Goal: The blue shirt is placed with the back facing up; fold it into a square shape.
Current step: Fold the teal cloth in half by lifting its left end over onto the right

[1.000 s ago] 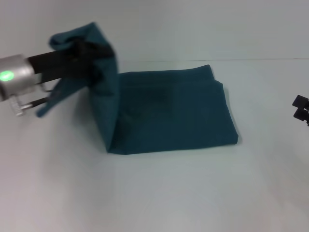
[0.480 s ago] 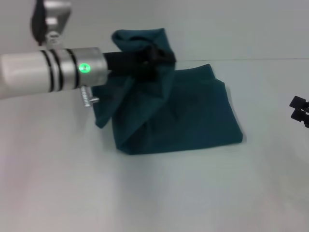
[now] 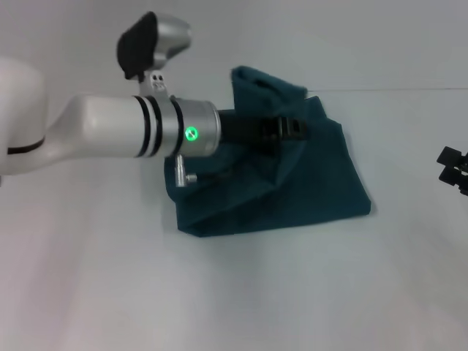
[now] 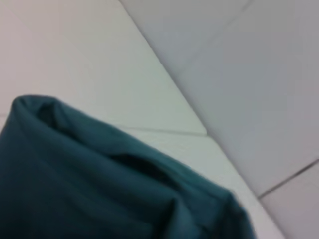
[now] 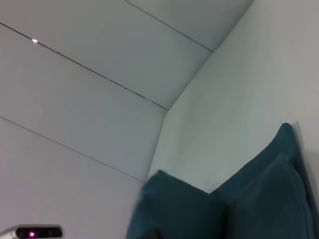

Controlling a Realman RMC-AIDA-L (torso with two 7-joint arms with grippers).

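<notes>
The blue shirt [image 3: 307,190] lies partly folded on the white table, plain teal side up. My left gripper [image 3: 294,129] reaches in from the left above the shirt's middle and is shut on a lifted edge of the cloth, which stands up in a peak behind it and drapes over the flat part. In the left wrist view the raised fabric [image 4: 99,189] fills the near part of the picture. The shirt also shows in the right wrist view [image 5: 239,204]. My right gripper [image 3: 453,168] is parked at the table's right edge, away from the shirt.
The white table [image 3: 256,292] stretches around the shirt to the front and left. A white wall [image 3: 351,36] rises just behind the shirt. My left arm's silver wrist [image 3: 175,131] hangs over the shirt's left part.
My left gripper has carried the lifted shirt edge from the far left to the right, over the flat part. The raised flap now covers the middle. The right arm has not moved.
</notes>
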